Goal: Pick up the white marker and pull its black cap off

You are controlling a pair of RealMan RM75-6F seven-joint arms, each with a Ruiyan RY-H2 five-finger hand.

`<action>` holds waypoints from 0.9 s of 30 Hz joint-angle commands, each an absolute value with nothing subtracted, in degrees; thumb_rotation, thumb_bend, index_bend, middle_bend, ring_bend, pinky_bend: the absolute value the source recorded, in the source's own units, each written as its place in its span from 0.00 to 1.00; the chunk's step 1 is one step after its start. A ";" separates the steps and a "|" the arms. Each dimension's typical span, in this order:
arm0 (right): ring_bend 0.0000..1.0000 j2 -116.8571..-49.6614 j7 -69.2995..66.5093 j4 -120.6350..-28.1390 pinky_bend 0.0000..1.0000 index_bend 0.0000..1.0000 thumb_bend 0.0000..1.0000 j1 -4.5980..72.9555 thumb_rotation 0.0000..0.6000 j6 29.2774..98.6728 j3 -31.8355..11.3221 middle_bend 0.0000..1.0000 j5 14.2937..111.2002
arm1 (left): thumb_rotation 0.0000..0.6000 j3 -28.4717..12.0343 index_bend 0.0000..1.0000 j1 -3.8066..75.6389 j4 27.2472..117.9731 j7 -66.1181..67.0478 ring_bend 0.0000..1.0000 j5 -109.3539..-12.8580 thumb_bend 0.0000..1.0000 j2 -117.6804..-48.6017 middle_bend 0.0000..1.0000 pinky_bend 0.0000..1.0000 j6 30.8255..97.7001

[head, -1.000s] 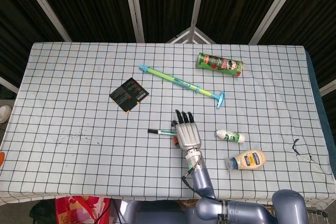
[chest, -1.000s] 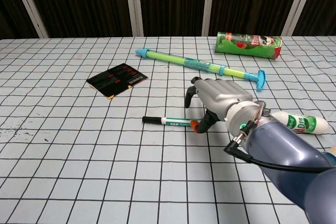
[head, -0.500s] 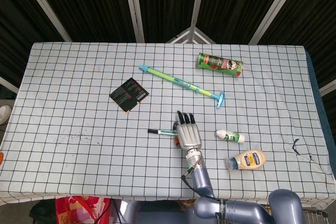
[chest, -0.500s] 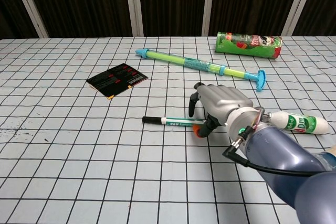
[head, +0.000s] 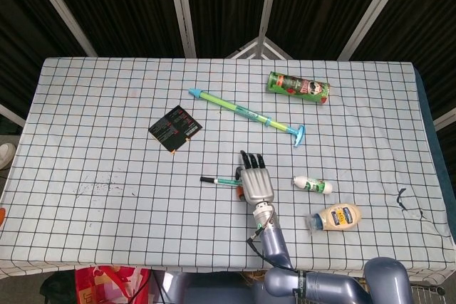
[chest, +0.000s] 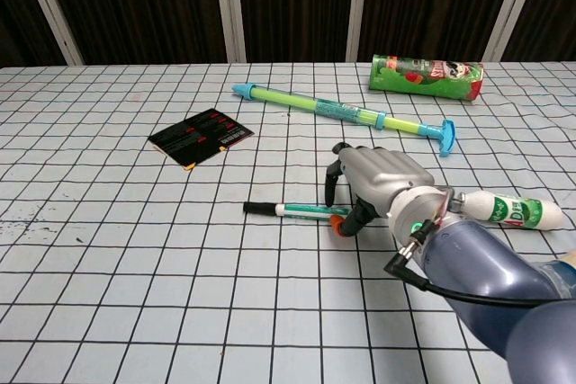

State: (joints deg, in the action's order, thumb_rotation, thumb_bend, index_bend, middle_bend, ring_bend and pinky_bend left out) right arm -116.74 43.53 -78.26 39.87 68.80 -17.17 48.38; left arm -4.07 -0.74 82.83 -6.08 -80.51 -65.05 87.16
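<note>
The white marker (head: 221, 180) (chest: 297, 210) lies flat on the checked cloth, and its black cap (head: 208, 179) (chest: 256, 208) points to the left. My right hand (head: 255, 181) (chest: 382, 177) sits over the marker's right end. Its fingers curl down on the far side and the orange-tipped thumb presses in from the near side, so it pinches that end against the table. The cap end sticks out free to the left of the hand. Only a fingertip of my left hand appears, at the left edge of the head view.
A long green and blue pump toy (head: 246, 112) (chest: 342, 111) lies behind the hand. A green chips can (head: 299, 87) (chest: 426, 75) lies at the back right and a black card (head: 174, 128) (chest: 200, 137) at the left. A small white bottle (head: 312, 185) (chest: 513, 210) and a mayonnaise bottle (head: 336, 217) lie to the right.
My right hand has sunk lower onto the marker's right end and its fingers and thumb have closed in. The marker has turned slightly on the cloth.
</note>
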 commanded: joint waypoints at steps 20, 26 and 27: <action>0.06 -118.25 40.76 -74.77 0.00 0.61 0.42 40.54 1.00 66.73 -16.89 0.03 49.11 | 1.00 -4.18 0.00 -0.60 82.14 -5.92 0.00 -79.85 0.50 -65.62 0.00 0.04 86.30; 0.06 -117.83 39.23 -75.30 0.00 0.61 0.42 40.13 1.00 66.78 -16.22 0.03 50.72 | 1.00 -4.34 0.00 -0.90 82.13 -6.16 0.00 -79.47 0.50 -65.57 0.00 0.04 86.57; 0.06 -117.77 39.19 -75.40 0.00 0.61 0.42 40.09 1.00 66.83 -16.17 0.03 50.82 | 1.00 -4.35 0.00 -0.92 82.12 -6.14 0.00 -79.48 0.50 -65.56 0.00 0.04 86.62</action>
